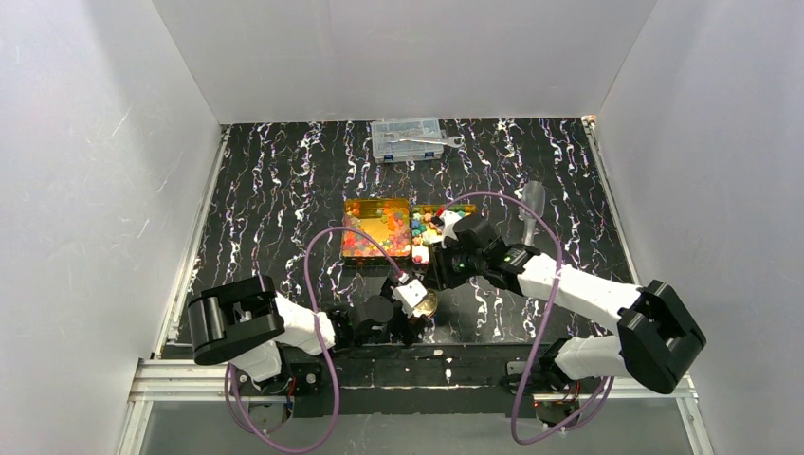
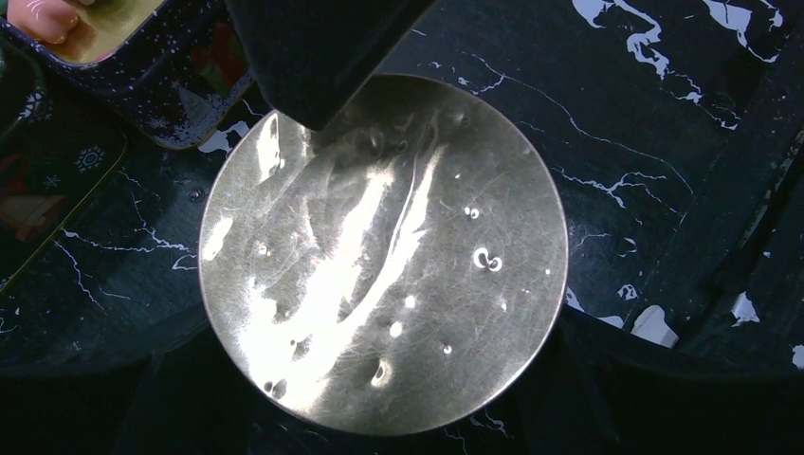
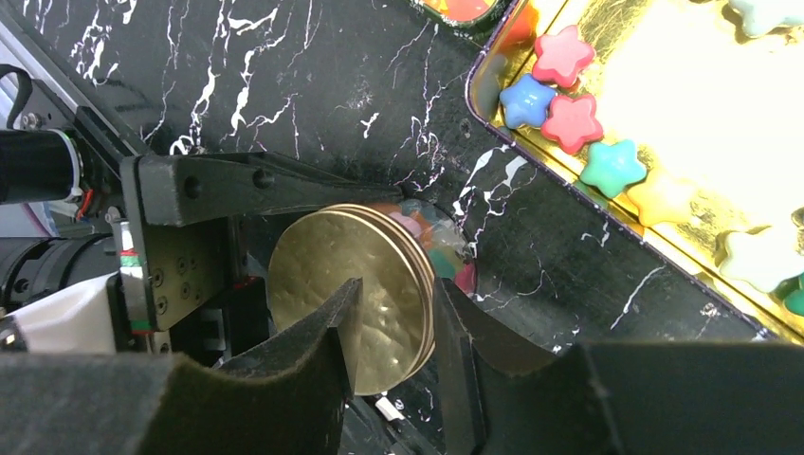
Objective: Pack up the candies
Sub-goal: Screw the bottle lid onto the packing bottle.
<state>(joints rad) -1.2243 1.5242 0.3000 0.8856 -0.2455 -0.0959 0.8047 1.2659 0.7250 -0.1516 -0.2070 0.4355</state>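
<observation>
Right gripper [image 3: 398, 289]: narrow, still closing near the round container [image 3: 341, 251], not gripping it. A gap is visible in the right wrist view, so I read it as not pinched.

Left gripper [image 1: 417, 305]: clamped on the same container from its rim sides, gold face toward its own wrist cam. Only the left arm is on the part, which is near the table's front edge and off the surface as far as I can tell.

Inside the container: a few candies [image 3: 431, 242] show through the clear side behind the gold face. Can't judge how full it is.

Just beyond the container: open pastel tin [image 3: 479, 123] with the star-shaped pastel candies [image 3: 569, 121] loose on its gold floor.

Beyond and left of the container: second open tin [image 1: 387, 210], touching the pastel tin, holding the glossy red/orange candies [image 1: 365, 242].

Far beyond the container, at the back wall: compartment box [image 1: 408, 139] with a wrench on it. Not part of the job.

Progress, my read: bulk of the candy sits unsealed in the tins and only a small lot is in the container. This looks like a lid or handover step, with most of the packing left.
</observation>
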